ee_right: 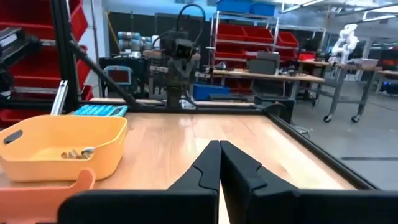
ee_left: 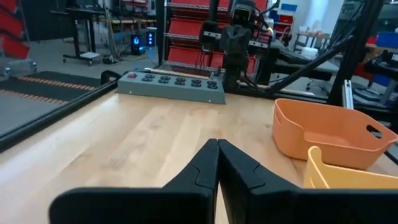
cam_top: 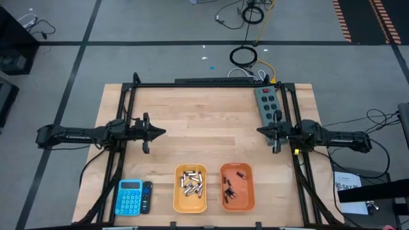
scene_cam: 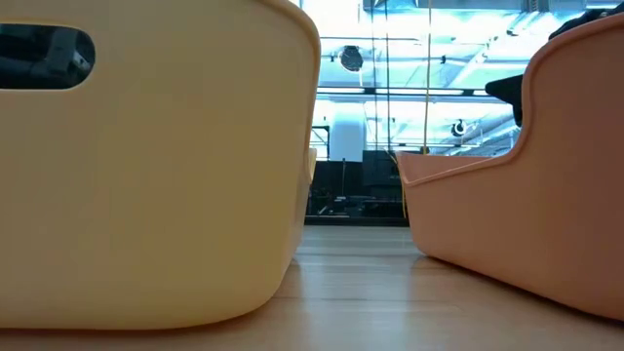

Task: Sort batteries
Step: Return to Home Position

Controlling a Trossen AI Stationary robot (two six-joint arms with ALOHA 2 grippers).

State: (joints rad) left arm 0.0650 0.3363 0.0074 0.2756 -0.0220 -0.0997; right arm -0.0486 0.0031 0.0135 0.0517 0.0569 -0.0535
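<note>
Only the high view looks down into both bins. The yellow bin [cam_top: 177, 191] sits at the near edge of the table [cam_top: 204, 115] and holds a loose heap of silvery batteries [cam_top: 192, 182]. The orange bin [cam_top: 223, 186] stands just beside it on the right, apart from it, and holds a few dark batteries [cam_top: 231, 188]. The silvery ones lie flat with mixed headings, many with their long axis along the bin's length. The dark ones are too small to tell which way they point.

The low view gives only the outer walls of the two bins, with a strip of table between them. The right wrist view catches a few silvery batteries on the yellow bin's floor.

The left gripper [cam_top: 160, 133] is over the table's left side with its fingers pressed together and nothing between them. The right gripper [cam_top: 261, 131] is over the right side, near the grey power strip [cam_top: 267, 104]. It is likewise closed and empty. A blue calculator [cam_top: 130, 197] lies left of the yellow bin
</note>
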